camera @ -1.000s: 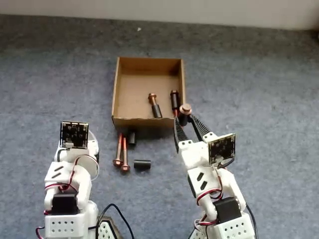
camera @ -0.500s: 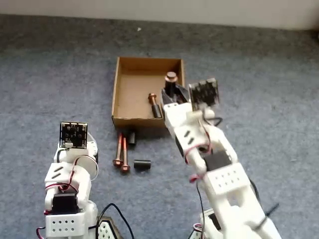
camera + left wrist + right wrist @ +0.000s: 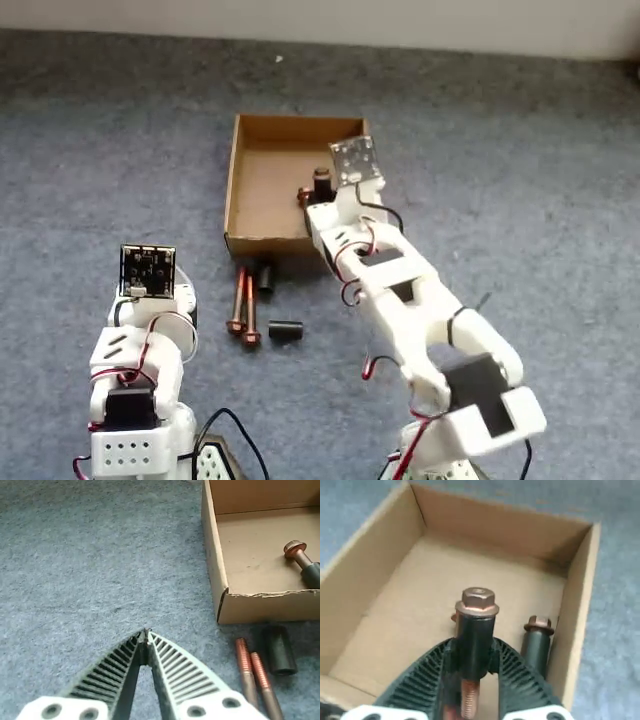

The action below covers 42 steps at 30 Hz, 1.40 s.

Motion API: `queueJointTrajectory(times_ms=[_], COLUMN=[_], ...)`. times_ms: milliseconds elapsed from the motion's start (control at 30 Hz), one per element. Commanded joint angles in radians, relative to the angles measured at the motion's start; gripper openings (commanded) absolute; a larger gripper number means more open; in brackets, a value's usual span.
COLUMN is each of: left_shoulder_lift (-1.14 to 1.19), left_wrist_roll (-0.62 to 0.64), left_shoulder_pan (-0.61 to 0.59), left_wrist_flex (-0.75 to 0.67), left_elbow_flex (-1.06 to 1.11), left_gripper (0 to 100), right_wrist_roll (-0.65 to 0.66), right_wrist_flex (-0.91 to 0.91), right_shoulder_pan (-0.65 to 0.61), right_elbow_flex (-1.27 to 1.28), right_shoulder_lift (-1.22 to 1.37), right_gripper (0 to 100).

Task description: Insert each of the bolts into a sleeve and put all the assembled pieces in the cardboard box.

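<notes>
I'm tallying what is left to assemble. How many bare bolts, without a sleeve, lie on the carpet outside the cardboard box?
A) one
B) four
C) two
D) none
C: two copper bolts lie side by side on the carpet just in front of the cardboard box, neither of them in a sleeve.

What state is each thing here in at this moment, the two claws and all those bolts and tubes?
Cardboard box: open-topped, finished pieces lying inside.
Right gripper: shut on assembled piece, above the box.
Left gripper: shut, empty.
Two bolts: bare, lying on carpet.
Two sleeves: without bolts, on carpet.
</notes>
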Motion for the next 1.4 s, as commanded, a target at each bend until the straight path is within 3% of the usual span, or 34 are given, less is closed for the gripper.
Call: queueJointTrajectory(times_ms=[0,200,533,867,1067,1233,1367], left_shoulder_lift=[-0.008,-0.008,-0.008,-0.008,-0.010,-0.010,-0.010], left_wrist_roll=[-0.012,-0.012,-0.009,-0.009,-0.008,-0.006,-0.006], left_shoulder_pan=[-0.015,-0.016,-0.058,-0.067,-0.151,-0.173,-0.174], left_wrist_flex=[-0.017,-0.017,-0.021,-0.021,-0.044,-0.051,-0.051], left_elbow_flex=[-0.012,-0.013,-0.016,-0.019,-0.019,-0.019,-0.019], left_gripper=[2,2,2,2,2,2,2], right_wrist_roll=[-0.006,-0.009,-0.009,-0.005,-0.034,-0.321,-0.396], right_wrist_flex=[-0.001,0.323,0.869,1.319,1.429,1.346,1.260], right_shoulder_pan=[-0.010,-0.010,-0.018,-0.162,-0.259,-0.325,-0.348], right_elbow_flex=[-0.097,-0.297,-0.676,-0.809,-0.799,-0.757,-0.763], right_shoulder_lift=[0.044,0.097,0.091,-0.125,-0.114,0.001,0.128], right_gripper=[3.0,11.2,11.3,11.3,11.3,11.3,11.3])
